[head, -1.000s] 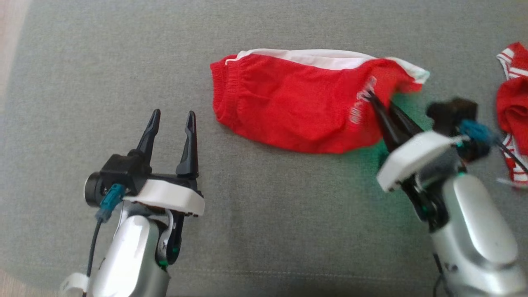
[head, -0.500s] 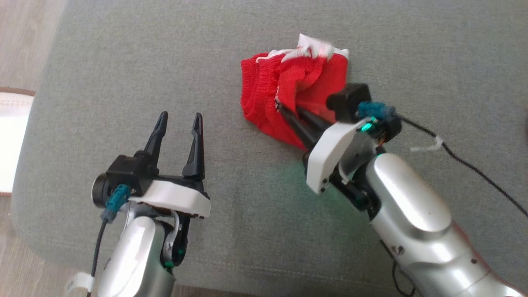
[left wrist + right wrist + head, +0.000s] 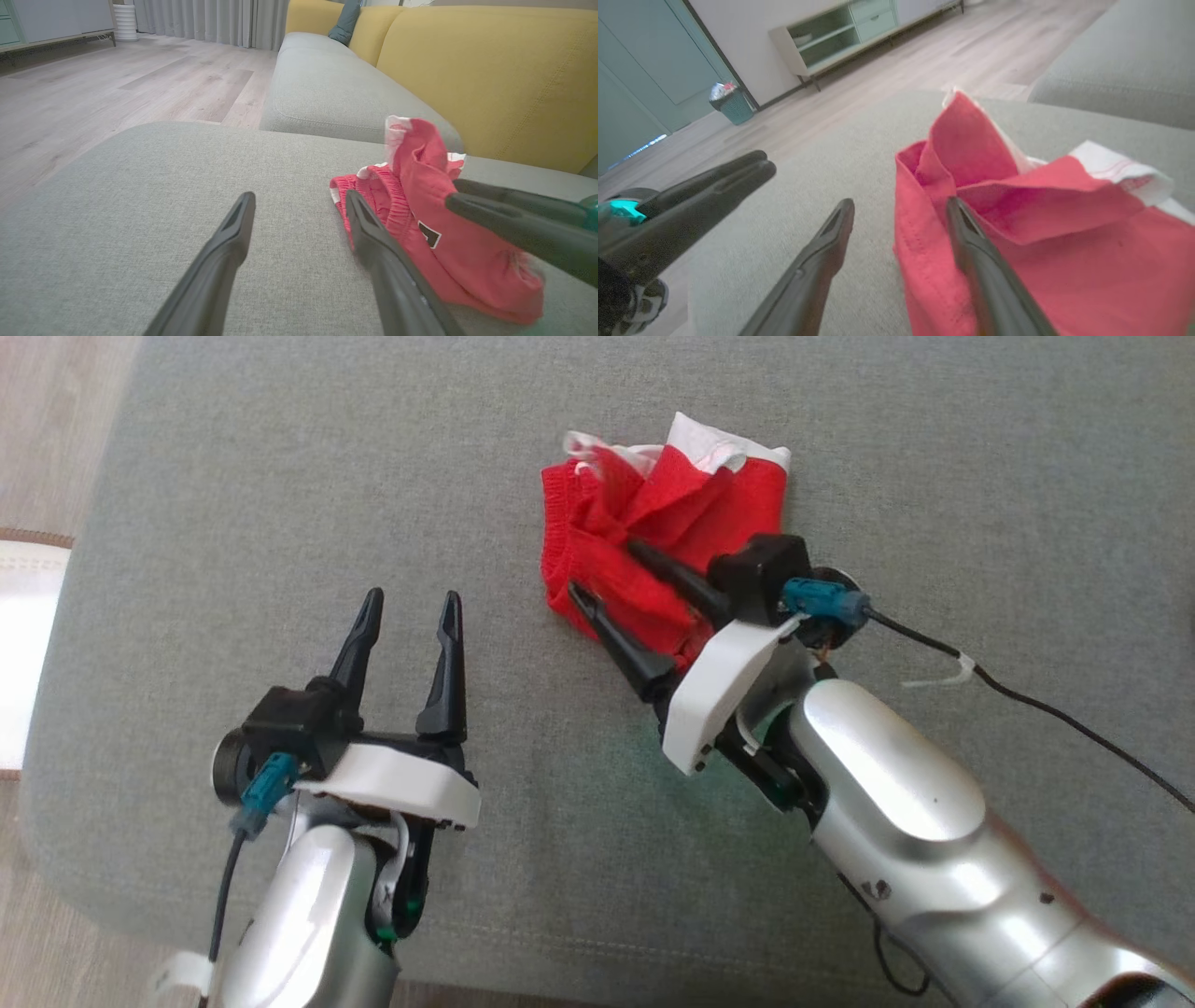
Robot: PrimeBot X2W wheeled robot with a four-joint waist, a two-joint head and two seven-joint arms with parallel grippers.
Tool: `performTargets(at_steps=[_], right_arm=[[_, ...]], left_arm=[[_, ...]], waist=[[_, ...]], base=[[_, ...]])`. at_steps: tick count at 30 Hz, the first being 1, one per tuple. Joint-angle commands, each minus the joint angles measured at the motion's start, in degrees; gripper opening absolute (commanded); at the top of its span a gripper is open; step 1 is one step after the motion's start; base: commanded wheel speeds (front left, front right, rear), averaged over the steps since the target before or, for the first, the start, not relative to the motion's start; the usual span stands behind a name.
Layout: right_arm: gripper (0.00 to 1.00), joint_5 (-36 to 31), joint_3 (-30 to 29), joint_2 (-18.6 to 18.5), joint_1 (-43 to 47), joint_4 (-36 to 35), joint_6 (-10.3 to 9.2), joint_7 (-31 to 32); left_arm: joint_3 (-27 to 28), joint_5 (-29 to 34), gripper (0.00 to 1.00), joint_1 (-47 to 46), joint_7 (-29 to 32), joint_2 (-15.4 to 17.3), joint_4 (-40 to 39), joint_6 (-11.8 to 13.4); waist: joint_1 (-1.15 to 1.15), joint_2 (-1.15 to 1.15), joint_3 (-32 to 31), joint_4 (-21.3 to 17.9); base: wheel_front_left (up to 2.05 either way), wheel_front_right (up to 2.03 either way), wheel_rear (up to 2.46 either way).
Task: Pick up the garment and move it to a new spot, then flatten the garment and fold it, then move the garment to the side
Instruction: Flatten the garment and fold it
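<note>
The garment (image 3: 672,523) is a pair of red shorts with white trim, lying loosely folded over on the grey sofa cushion (image 3: 280,476). My right gripper (image 3: 602,569) stands open over its near edge, one finger lying on the red cloth and the other beside it, nothing pinched between them. In the right wrist view the garment (image 3: 1041,242) rises in loose folds around the right finger. My left gripper (image 3: 411,602) is open and empty, well to the left of the shorts. The left wrist view shows the garment (image 3: 420,224) just past its right fingertip.
The cushion's left edge (image 3: 56,709) drops to a wooden floor (image 3: 37,411) with a pale rug (image 3: 23,653). A black cable (image 3: 1046,709) trails over the cushion at right. Yellow sofa backrest (image 3: 490,79) behind the garment; a cabinet (image 3: 840,37) and bin (image 3: 731,102) stand far off.
My right gripper folded the right end of the shorts over leftward onto the waistband end and has now opened, letting the cloth go. The head camera swung left meanwhile. My left gripper has stayed open.
</note>
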Motion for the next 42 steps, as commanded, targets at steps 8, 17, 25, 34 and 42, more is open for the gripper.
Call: performTargets(at_steps=[8,17,25,34,42], right_arm=[[1.0,-2.51,-1.28,1.38,0.4,-5.52,-0.05,-10.74],[1.0,-8.57,-19.35,-2.81,11.82,-13.12,-0.05,-15.4],[1.0,-13.06,-31.76,-1.93,24.03,-21.19,-0.05,-12.71],[1.0,-14.65,-35.37,0.07,30.24,-26.7,-0.05,-10.44],[1.0,-15.03,-36.23,0.8,31.58,-28.35,-0.05,-9.47]], left_arm=[[2.34,1.05,1.0,-1.43,-0.29,0.93,-1.74,0.52],[4.63,3.12,1.0,0.0,-0.29,1.89,-2.04,0.74],[5.7,3.81,1.0,1.38,-0.29,2.78,-1.98,0.65],[6.12,4.21,1.0,2.11,-0.29,3.39,-1.73,0.92],[6.08,4.08,1.0,2.51,-0.29,3.5,-1.51,1.01]], waist=[[0.0,0.0,-0.83,-1.55],[0.0,0.0,-2.77,-4.77],[0.0,0.0,-4.52,-6.85],[0.0,0.0,-5.12,-7.76],[0.0,0.0,-5.68,-7.91]], base=[[0.0,0.0,0.0],[0.0,0.0,0.0],[0.0,0.0,0.0],[0.0,0.0,0.0],[0.0,0.0,0.0]])
